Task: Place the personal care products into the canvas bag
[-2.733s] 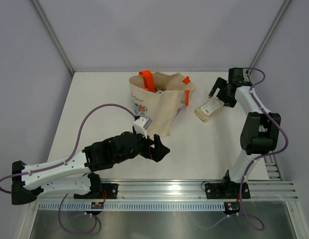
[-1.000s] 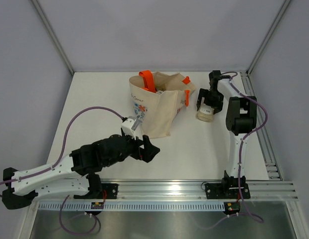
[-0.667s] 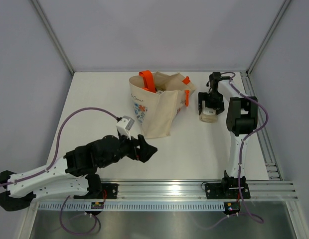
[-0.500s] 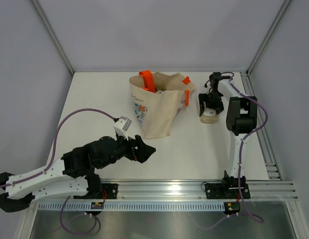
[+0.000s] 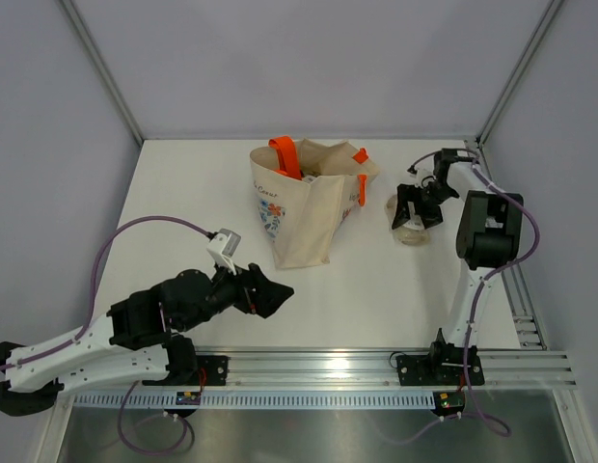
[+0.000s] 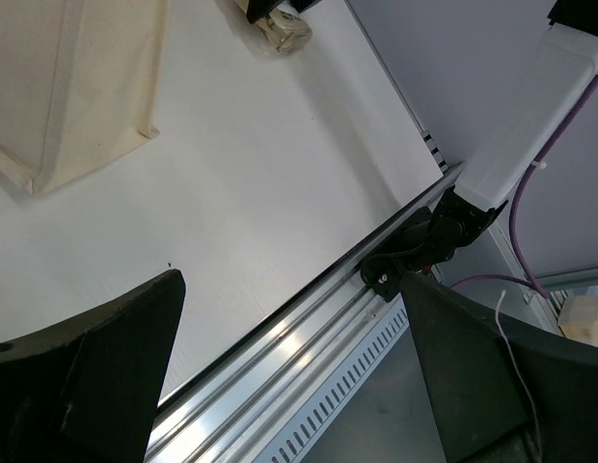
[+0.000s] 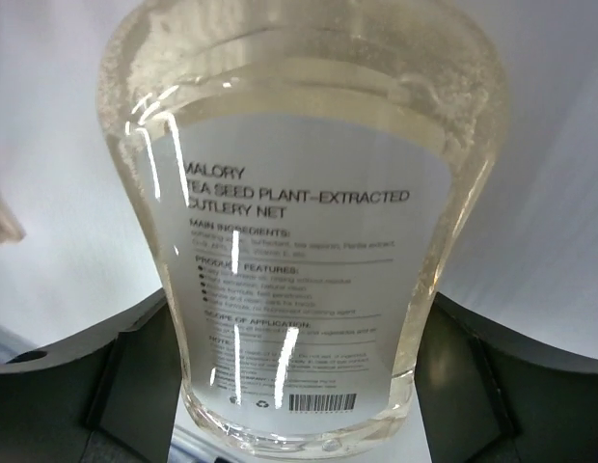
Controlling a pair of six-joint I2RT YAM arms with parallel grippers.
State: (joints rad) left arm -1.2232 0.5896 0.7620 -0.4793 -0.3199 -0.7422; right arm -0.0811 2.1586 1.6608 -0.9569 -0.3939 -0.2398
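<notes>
The canvas bag (image 5: 304, 198), beige with orange handles and a floral print, stands at the table's back middle; product tops show faintly in its mouth. It also shows in the left wrist view (image 6: 77, 77). A clear pale bottle (image 5: 410, 230) with a white label is to the bag's right. My right gripper (image 5: 418, 205) is shut on the bottle's base; in the right wrist view the bottle (image 7: 299, 222) fills the frame between the two fingers (image 7: 135, 371). My left gripper (image 5: 270, 289) is open and empty, high over the table in front of the bag, also seen in its own view (image 6: 289, 386).
A metal rail (image 5: 328, 367) runs along the table's near edge, seen close in the left wrist view (image 6: 309, 347). The right arm's base (image 6: 424, 251) sits on it. Grey walls close the back and sides.
My left arm has drawn back toward the near left, away from the bag. My right gripper has swung over the bottle, turned, and closed on it; the bottle has shifted slightly right.
</notes>
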